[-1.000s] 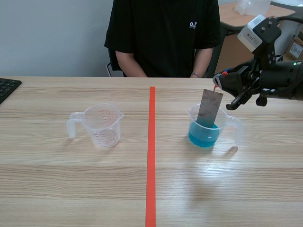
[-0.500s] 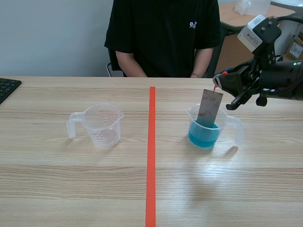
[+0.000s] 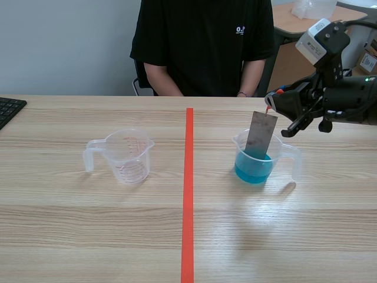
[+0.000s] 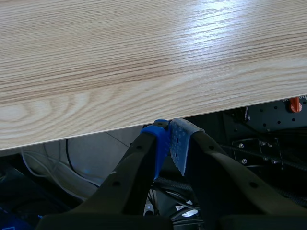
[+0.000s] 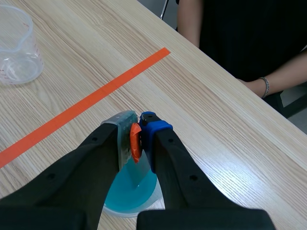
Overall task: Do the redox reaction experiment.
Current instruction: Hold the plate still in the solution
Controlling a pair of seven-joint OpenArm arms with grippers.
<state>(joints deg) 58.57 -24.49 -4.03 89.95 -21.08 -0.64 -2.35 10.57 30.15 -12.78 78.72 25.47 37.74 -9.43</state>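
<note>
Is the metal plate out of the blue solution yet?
No, the metal plate held by the right gripper dips into the blue liquid in the measuring cup.

Your table (image 3: 118,236): pale wood grain, spans full width. Bright glare patch (image 3: 265,209) on it, right of centre. Behind it you have plain grey-blue wall (image 3: 65,47). Far right: second wooden desk (image 3: 294,23), cardboard boxes (image 3: 370,59) near it. Black keyboard (image 3: 9,109) at table's left edge. Under table edge: pale floor (image 4: 96,148), loose cables (image 4: 43,167).
</note>
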